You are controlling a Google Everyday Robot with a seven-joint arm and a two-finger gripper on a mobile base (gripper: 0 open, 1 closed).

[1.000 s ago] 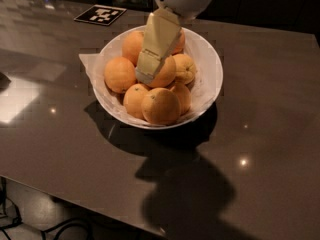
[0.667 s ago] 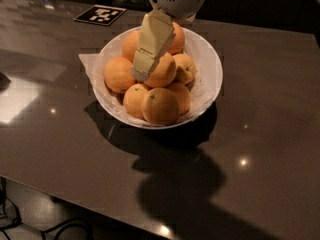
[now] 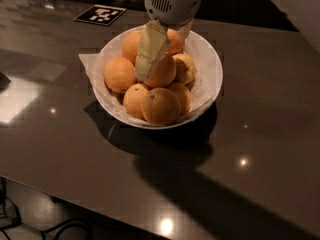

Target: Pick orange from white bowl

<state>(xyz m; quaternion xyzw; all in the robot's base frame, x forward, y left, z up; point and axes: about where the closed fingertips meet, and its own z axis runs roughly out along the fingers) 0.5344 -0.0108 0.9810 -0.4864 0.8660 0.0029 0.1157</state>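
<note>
The white bowl (image 3: 210,64), lined with white paper, stands on a dark table and holds several oranges. The orange (image 3: 165,73) lies on top of the pile in the middle, larger than most. My gripper (image 3: 162,59) reaches down into the bowl from above. It is open. One pale finger (image 3: 150,51) lies along the orange's left side, and the other finger (image 3: 184,31) shows behind it at the right. The orange's upper left is hidden by the finger.
A big orange (image 3: 161,105) lies at the bowl's front and another (image 3: 120,74) at its left. A black-and-white marker tag (image 3: 100,15) lies at the table's back left. The table's front edge (image 3: 100,204) runs below, with cables on the floor.
The gripper has shifted a little to the left and lower over the pile. The oranges and the bowl have not moved.
</note>
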